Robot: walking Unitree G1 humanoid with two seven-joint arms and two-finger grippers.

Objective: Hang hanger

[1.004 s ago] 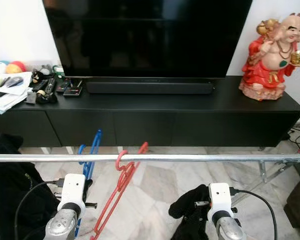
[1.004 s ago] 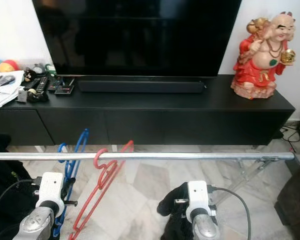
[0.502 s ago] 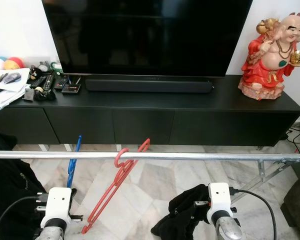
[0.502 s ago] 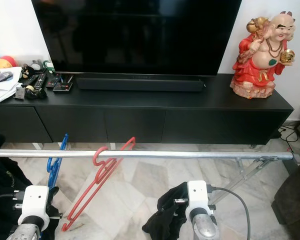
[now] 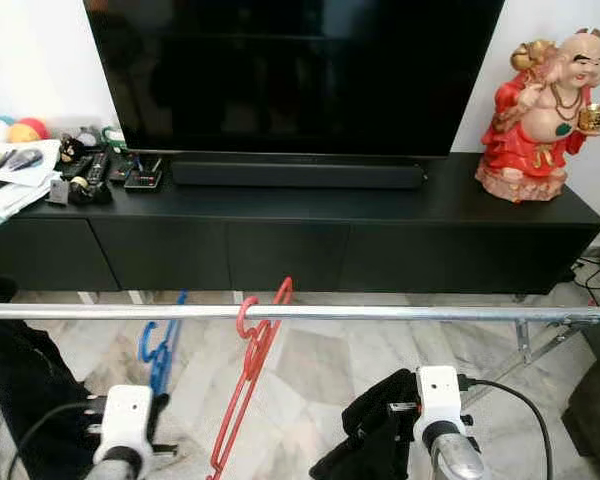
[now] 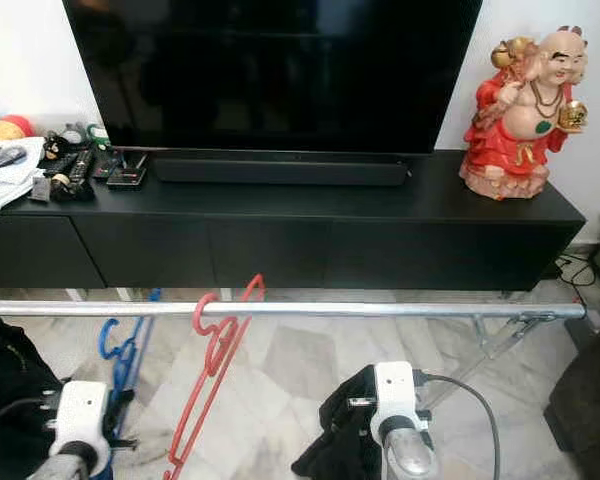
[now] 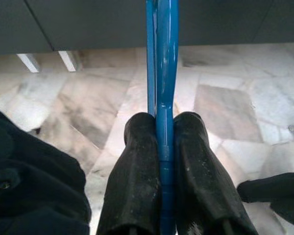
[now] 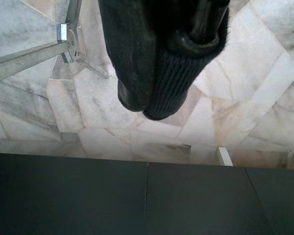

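Pinching the blue hanger, the left gripper is closed below the rail; right gripper grips black cloth.

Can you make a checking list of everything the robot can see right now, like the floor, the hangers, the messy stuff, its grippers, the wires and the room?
Surface: pale marble floor under a silver metal rail.
Job's things: red plastic hanger hooked on the rail; blue plastic hanger below the rail, not hooked.
Clutter: remotes and papers on the black TV cabinet.
Grippers: left gripper shut on the blue hanger; right gripper wrapped in a black knitted garment.
Cables: black cable at the right wrist.
Surroundings: dark television, red laughing figurine.
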